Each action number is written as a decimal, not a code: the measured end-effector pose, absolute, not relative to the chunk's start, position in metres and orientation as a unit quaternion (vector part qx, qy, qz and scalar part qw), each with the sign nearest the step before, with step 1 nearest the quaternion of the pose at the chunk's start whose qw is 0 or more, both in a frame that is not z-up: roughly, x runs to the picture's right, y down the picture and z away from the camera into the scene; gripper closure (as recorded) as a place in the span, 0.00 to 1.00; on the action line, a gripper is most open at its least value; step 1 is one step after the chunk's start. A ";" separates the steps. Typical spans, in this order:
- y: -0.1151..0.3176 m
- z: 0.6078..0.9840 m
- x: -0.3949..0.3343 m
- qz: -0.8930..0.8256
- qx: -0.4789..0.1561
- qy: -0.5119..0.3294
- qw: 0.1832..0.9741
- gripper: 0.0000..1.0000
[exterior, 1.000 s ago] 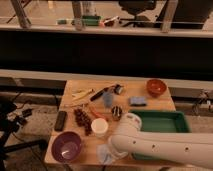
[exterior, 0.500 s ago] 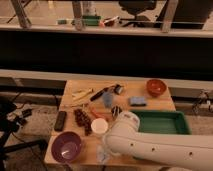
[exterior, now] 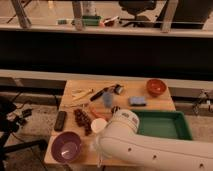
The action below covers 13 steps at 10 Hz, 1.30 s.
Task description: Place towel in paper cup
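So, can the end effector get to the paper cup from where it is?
Probably yes. The end effector hangs at the table's near edge, close in front of the cup, with nothing standing between them; the purple bowl lies off to one side.

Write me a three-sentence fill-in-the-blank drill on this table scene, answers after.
1. The bowl at the near corner of the table, beside the paper cup, is ____ in colour.
2. The tray is ____ in colour.
3. The tool is hidden behind the robot's white ____, low at the table's near edge.
Missing words: purple; green; arm.
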State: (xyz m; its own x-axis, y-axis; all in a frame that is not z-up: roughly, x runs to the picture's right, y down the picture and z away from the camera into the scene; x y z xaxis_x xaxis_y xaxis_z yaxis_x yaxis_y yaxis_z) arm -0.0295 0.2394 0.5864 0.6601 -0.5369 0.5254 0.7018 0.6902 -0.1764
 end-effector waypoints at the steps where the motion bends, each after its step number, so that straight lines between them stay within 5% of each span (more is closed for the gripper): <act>1: 0.235 0.577 -0.035 -0.358 -0.177 -0.224 0.889 1.00; 13: 0.169 0.552 -0.115 -0.453 -0.111 -0.217 0.858 1.00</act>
State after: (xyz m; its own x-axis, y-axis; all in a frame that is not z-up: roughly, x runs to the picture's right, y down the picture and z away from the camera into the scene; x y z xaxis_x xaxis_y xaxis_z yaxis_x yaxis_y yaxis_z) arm -0.1154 0.1690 0.5517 0.4955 -0.7282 0.4734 0.8247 0.5655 0.0067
